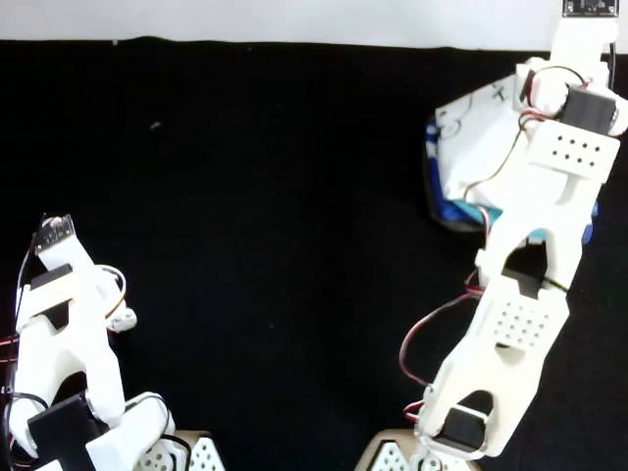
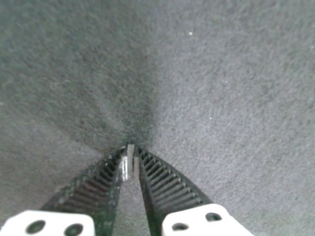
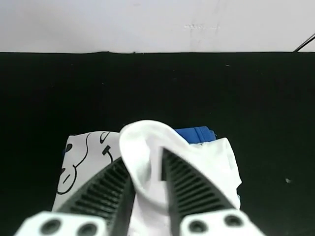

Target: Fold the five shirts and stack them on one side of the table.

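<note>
The white shirt (image 1: 478,147), printed with black line drawings, lay bunched on top of a blue shirt (image 1: 459,212) at about two o'clock on the table in the high view, near its far edge. A rounded fold of that white shirt (image 3: 206,164) stood up between the ribbed jaws of the right gripper (image 3: 145,164), which was clenched on it; the blue shirt (image 3: 195,133) peeked out just behind the fold. The right arm (image 1: 530,294) ran from its base at five o'clock up over the pile. At eight o'clock sat the left arm (image 1: 64,324). The left gripper (image 2: 130,157) was clenched with its tips meeting and nothing between them, resting on bare black tablecloth (image 1: 275,196). A pale wall (image 1: 294,18) bordered the table at twelve o'clock.
</note>
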Available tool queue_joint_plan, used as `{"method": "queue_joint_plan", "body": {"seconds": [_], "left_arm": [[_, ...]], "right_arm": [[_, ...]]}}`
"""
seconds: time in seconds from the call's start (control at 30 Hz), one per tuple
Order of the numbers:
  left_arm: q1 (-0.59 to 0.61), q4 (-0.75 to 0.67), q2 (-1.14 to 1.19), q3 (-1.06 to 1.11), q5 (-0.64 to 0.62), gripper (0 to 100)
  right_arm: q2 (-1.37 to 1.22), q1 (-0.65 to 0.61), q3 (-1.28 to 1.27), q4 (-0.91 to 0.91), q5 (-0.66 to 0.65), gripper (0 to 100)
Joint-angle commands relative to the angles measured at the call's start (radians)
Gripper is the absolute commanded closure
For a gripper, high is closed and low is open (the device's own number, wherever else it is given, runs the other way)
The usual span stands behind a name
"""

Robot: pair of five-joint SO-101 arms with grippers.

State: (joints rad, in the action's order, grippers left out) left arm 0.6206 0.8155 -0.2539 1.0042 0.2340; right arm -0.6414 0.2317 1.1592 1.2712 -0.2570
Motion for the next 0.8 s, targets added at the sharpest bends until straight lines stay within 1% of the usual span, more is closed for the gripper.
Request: {"method": "queue_joint_plan", "body": {"seconds": [0.0,0.23,0.3,0.37,0.43,0.53,0.7,0.77], "left_arm": [[0.004,-0.031,-0.002,0.002,0.000,99],[0.004,-0.031,-0.002,0.002,0.000,99],[0.004,-0.031,-0.002,0.002,0.000,99],[0.004,-0.031,-0.002,0.002,0.000,99],[0.004,-0.031,-0.002,0.002,0.000,99],[0.004,-0.031,-0.002,0.002,0.000,99],[0.004,-0.031,-0.002,0.002,0.000,99],[0.004,-0.031,-0.002,0.002,0.000,99]], "right_arm": [[0.024,0.051,0.012,-0.021,0.011,89.9],[-0.030,0.216,0.002,-0.002,0.008,89.6],[-0.079,0.236,0.002,0.028,-0.040,89.5],[-0.130,0.239,0.005,0.070,-0.123,86.8],[-0.176,0.234,0.012,0.107,-0.160,81.4],[-0.191,0.217,0.045,0.122,-0.161,74.8],[-0.191,0.165,0.271,0.199,-0.150,74.0],[-0.191,0.136,0.372,0.231,-0.087,73.8]]}}
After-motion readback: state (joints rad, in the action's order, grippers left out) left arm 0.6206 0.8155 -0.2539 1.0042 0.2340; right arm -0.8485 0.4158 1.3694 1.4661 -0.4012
